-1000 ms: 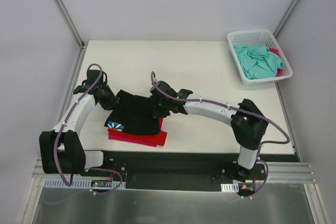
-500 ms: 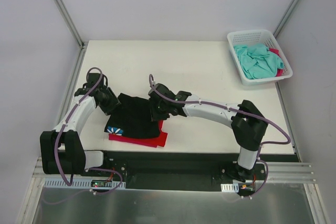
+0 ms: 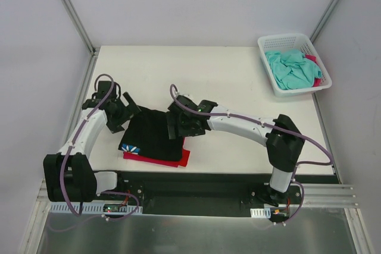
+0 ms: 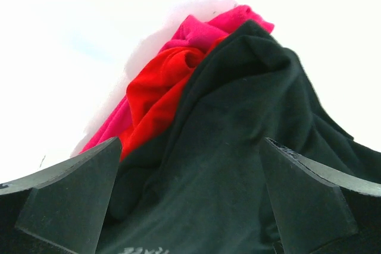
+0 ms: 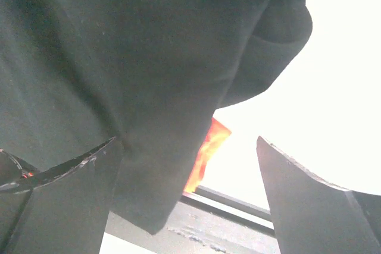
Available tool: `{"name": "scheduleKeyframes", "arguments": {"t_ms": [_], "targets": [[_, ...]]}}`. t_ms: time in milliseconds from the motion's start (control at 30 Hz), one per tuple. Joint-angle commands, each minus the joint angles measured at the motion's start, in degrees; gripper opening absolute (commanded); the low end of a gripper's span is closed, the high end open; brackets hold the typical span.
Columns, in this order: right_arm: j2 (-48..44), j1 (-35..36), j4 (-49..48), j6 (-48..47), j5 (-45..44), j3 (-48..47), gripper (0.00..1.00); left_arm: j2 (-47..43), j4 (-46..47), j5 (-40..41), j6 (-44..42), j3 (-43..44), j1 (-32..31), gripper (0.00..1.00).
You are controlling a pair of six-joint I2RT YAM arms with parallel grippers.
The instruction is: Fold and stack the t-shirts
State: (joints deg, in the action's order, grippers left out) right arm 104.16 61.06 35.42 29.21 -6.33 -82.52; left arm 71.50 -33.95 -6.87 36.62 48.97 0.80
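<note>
Left gripper (image 3: 122, 113) and right gripper (image 3: 177, 124) both spread wide, apparently empty, beside the black t-shirt (image 3: 152, 135); red t-shirt (image 3: 172, 160) underneath

The top t-shirt (image 3: 152, 136) lies on the stack (image 3: 174, 160), the basket (image 3: 297, 91) behind right.

Robotics lab cell: white panel walls (image 3: 196, 4), aluminium struts (image 3: 71, 9), white table (image 3: 226, 69).

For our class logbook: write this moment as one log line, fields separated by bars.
black shirt: lying on red shirt | left gripper: open at its left edge | right gripper: open at its right edge
</note>
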Motion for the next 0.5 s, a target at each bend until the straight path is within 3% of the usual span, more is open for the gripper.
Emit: {"name": "scheduleKeyframes", "arguments": {"t_ms": [0, 100, 200, 267, 300, 333, 367, 400, 467], "targets": [[-5.2, 0.5, 7.9, -0.8, -5.7, -3.6, 0.97, -4.5, -4.7, 4.1, -1.8, 6.6, -0.6, 0.99], [-7.1, 0.6, 8.1, -1.3, -5.8, -4.6, 0.96, -6.3, -8.4, 6.6, -2.3, 11.0, -2.2, 0.99], [-8.4, 0.6, 8.1, -1.6, -5.7, -6.2, 0.9, -7.7, -11.1, 8.5, -2.3, 15.2, -3.8, 0.99], [-9.3, 0.7, 7.2, -1.7, -4.8, -6.2, 0.72, -8.9, -11.1, 4.1, -0.9, 16.0, -3.9, 0.99], [-9.7, 0.7, 5.2, -1.8, -4.5, -5.9, 0.57, -9.2, -10.9, 2.8, -0.2, 15.9, -4.0, 0.99], [-9.9, 0.7, 4.1, -1.7, -4.2, -4.8, 0.26, -9.7, -10.6, 1.1, 0.4, 15.0, -4.0, 0.99], [-10.3, 0.8, 3.1, -1.4, -3.9, -4.3, 0.12, -10.8, -9.1, -1.4, 1.4, 14.2, -4.1, 0.99], [-10.2, 0.7, 1.2, -1.6, -3.6, -3.8, 0.01, -11.4, -8.5, -2.4, 2.0, 13.4, -4.6, 0.99], [-9.6, 0.7, -0.4, -2.2, -2.4, -3.2, 0.01, -13.2, -7.3, -3.8, 3.6, 11.0, -5.0, 0.99]]}}
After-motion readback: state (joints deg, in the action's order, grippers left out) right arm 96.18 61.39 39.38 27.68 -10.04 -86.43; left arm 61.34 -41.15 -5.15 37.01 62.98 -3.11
